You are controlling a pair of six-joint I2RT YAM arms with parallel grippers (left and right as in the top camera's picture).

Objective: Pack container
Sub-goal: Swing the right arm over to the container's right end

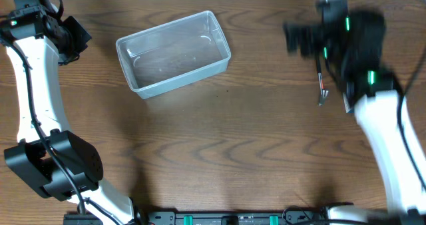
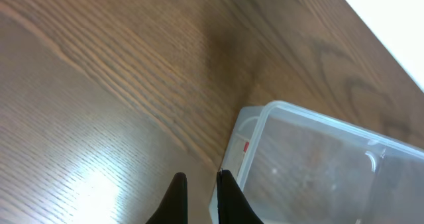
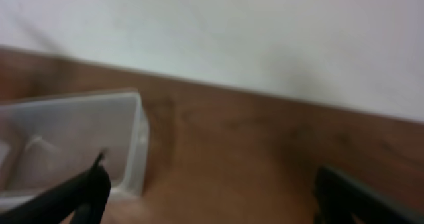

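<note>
- Container (image 1: 173,52) sits askew on the counter (image 1: 233,138), open side up, nothing visible inside. Judged: packing not yet begun.
- Left claw (image 2: 201,177) hangs just beside the container's near corner, fingers pressed almost together, nothing between them. Likely parked clear of the opening.
- Right claw (image 3: 211,184) is spread wide and empty, facing the container from well apart. View blurred.
- Thin dark item with a red bit (image 1: 322,86) lies by the right arm. Tool or cable, cannot tell.

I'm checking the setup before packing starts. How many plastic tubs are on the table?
1. The clear tub stands on the table, toward its far left side, seemingly empty. The blurred right arm may hide a little of the table behind it.
</note>
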